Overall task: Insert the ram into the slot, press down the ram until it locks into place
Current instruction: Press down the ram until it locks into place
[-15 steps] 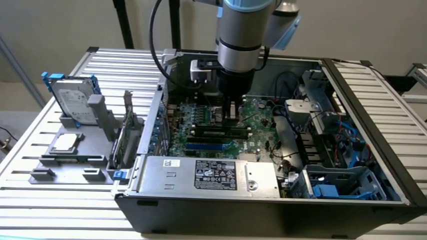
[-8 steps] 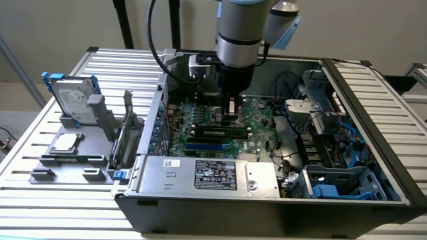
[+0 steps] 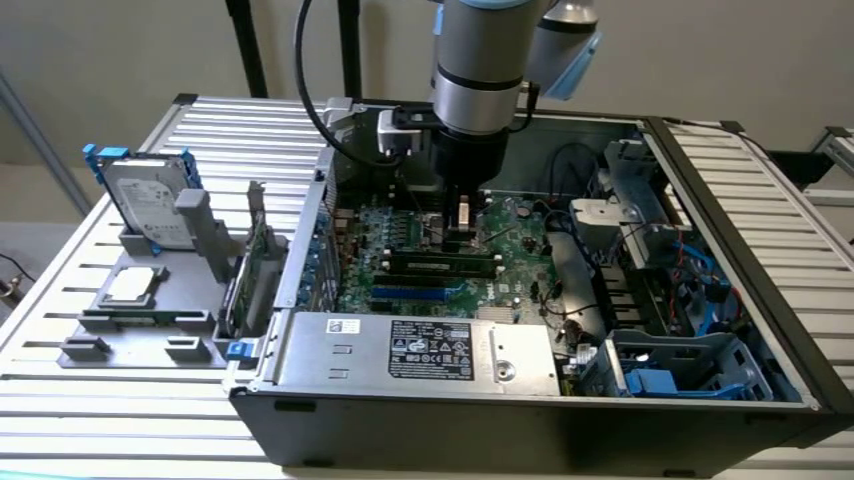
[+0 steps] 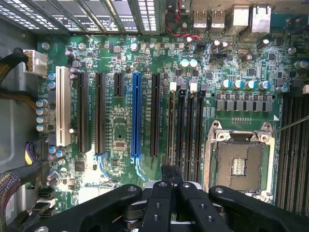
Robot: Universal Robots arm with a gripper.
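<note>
Tool [image 4: 173, 181]: fingers together, empty, above slot [image 4: 181, 133]. Ram [image 3: 437, 266]: seated in motherboard [image 4: 120, 140], inside case [image 3: 534, 420].

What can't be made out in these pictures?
1. Wrist view: the gripper covers the near ends of the memory slots.
2. Exterior view: the arm blocks part of the motherboard.
3. Exterior view: the memory stick inside the case is too small to show whether its end latches are closed.

Slatted metal table [image 3: 761, 210], beige wall [image 3: 120, 50]
</note>
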